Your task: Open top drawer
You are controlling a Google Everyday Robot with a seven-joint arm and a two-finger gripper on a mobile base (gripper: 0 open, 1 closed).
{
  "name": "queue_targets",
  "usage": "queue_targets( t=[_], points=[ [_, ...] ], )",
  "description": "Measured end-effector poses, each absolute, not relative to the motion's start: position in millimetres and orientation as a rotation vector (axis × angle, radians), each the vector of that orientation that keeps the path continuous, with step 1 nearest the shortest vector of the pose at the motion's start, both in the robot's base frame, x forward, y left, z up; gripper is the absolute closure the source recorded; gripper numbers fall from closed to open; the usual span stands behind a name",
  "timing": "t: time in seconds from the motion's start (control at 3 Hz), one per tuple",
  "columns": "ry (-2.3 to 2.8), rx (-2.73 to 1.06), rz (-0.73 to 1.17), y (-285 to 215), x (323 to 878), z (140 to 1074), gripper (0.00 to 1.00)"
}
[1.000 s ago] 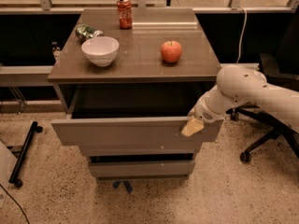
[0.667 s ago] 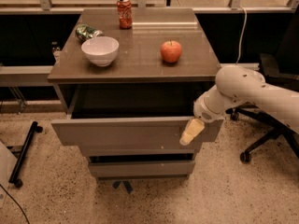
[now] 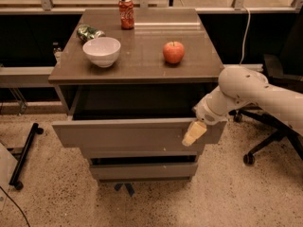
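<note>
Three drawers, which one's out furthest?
The top drawer: its front stands well forward of the middle drawer and bottom drawer, with its dark box exposed. The pincer is at that front's right end.

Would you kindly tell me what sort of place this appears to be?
Probably an office or lab: a drawer cabinet with its top drawer pulled out, and a wheeled office chair on speckled flooring. The pincer hangs against the drawer front, nearest the chair.

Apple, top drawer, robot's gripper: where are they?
apple (image 3: 173,52), camera view, middle of its red skin.
top drawer (image 3: 123,134), camera view, flat front panel.
gripper (image 3: 194,134), camera view, tip, at the drawer front's right end.
</note>
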State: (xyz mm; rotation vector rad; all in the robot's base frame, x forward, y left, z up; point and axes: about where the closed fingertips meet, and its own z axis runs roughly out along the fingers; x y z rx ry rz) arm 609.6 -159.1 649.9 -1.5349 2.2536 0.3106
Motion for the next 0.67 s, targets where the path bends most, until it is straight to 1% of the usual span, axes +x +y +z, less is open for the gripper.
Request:
queue_targets(
  t=[0.33,0.67],
  points=[
    [2.189,-1.647,0.409,-142.6,593.8,645.0,0.40],
    [2.169,-1.673,0.437,-138.9,587.1,644.0,0.63]
  ],
)
